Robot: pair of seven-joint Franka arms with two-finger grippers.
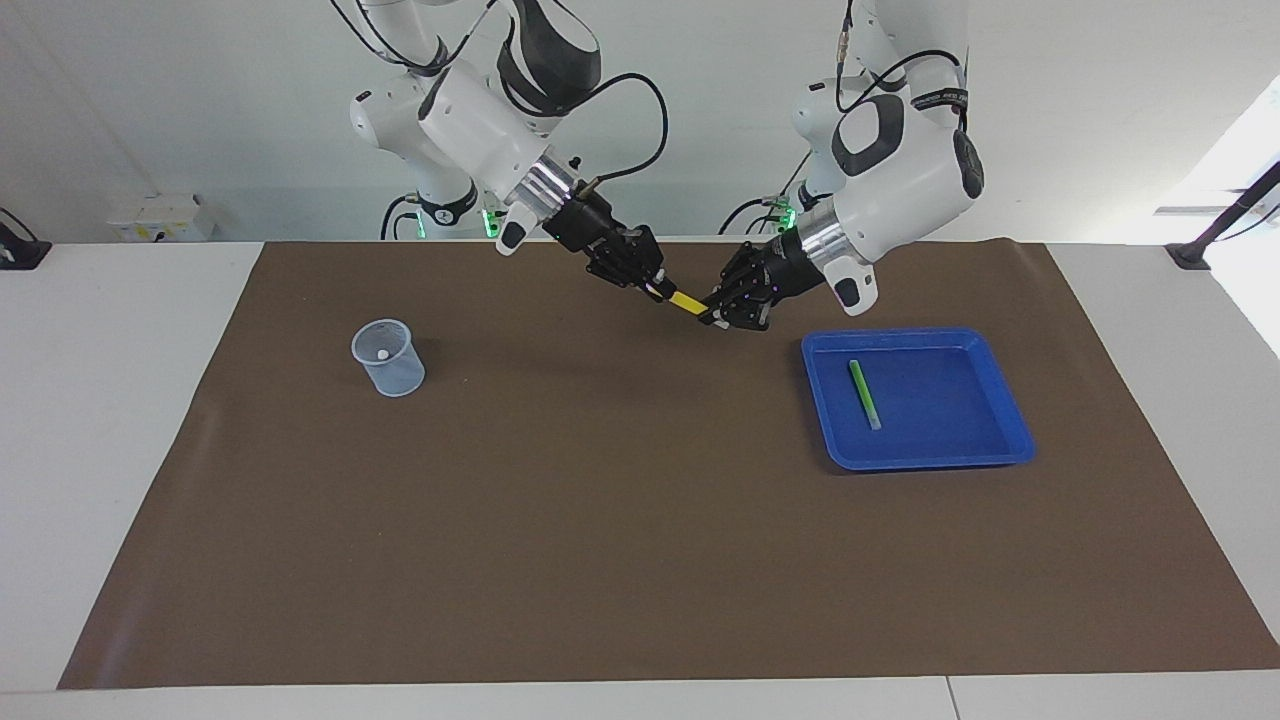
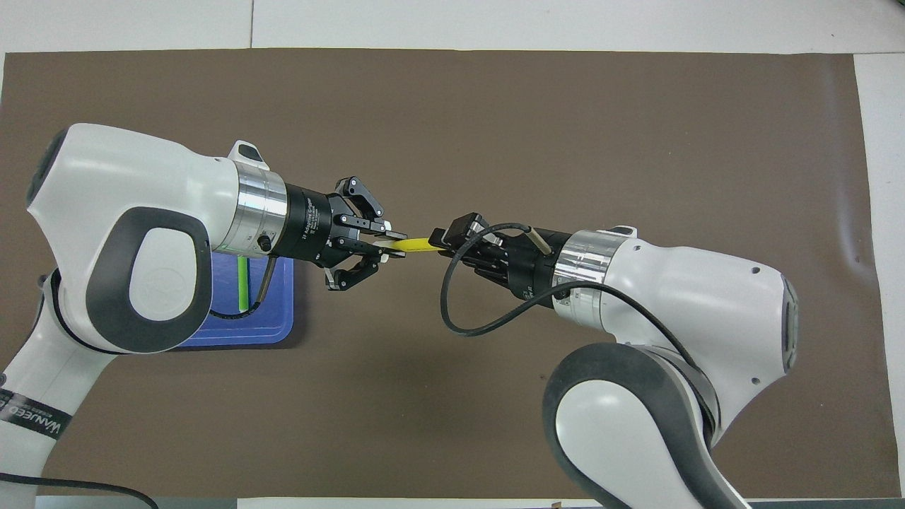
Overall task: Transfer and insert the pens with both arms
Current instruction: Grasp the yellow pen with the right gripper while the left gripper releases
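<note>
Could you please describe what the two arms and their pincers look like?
Both arms have glossy white rounded shells with dark grey joint patches and silver wrist rings. The left pincer and right pincer are black, two-fingered, with open linkage frames. Black cables loop along each arm; the left arm carries a black lettered band.

My white worktop (image 1: 120, 420) carries brown mat (image 1: 600, 520); on mat: clear cup (image 1: 388, 357), blue tray (image 1: 915, 400).

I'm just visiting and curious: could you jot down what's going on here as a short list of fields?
Yellow pen: in the air between both claws, over the brown mat
Left claw: on one end of it
Right claw: on the other end
Green pen: lying in the blue tray
Clear cup: upright toward the right arm's end, something small and white inside
</note>
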